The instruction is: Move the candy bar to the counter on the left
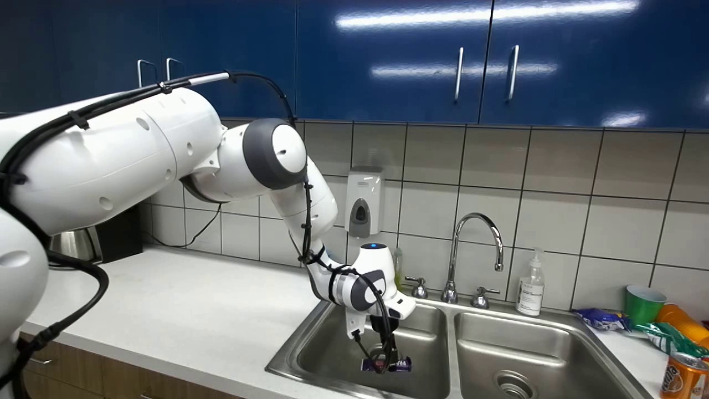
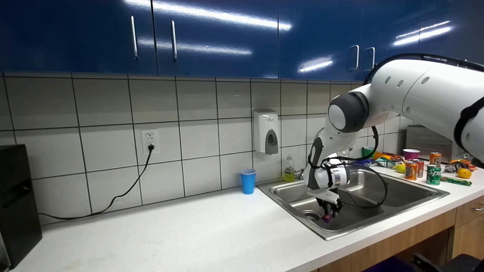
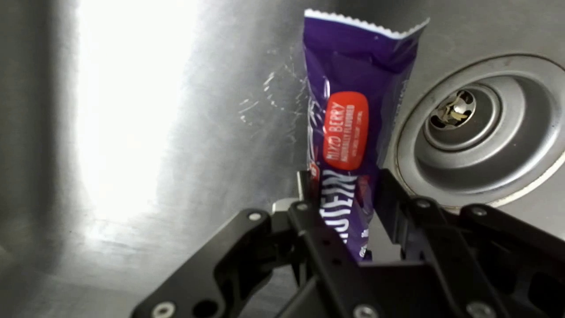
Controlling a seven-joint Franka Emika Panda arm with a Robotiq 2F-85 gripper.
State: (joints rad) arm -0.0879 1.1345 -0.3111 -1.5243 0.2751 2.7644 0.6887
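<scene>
The black end effector (image 3: 346, 194) is pinched on the thin, shiny purple candy bar (image 3: 348, 128) with the red patch, pressing it from both sides. The bar is in the basin (image 1: 429, 343) of the grey steel double sink (image 1: 452, 343) that is next to the broad, flat white surface (image 2: 159, 234), just beside a round metal drain (image 3: 481, 132), and I cannot tell if it touches the bottom. On that surface, a blue cup (image 2: 248, 182) stands upright near the white tiled wall (image 2: 200, 138), close to the sink.

arm (image 1: 166, 144) was glossy white with dark grey bands (image 1: 260, 152), black cables (image 1: 119, 102) strapped on, plus a black claw (image 3: 344, 190) with silver screws (image 3: 164, 310)
</scene>
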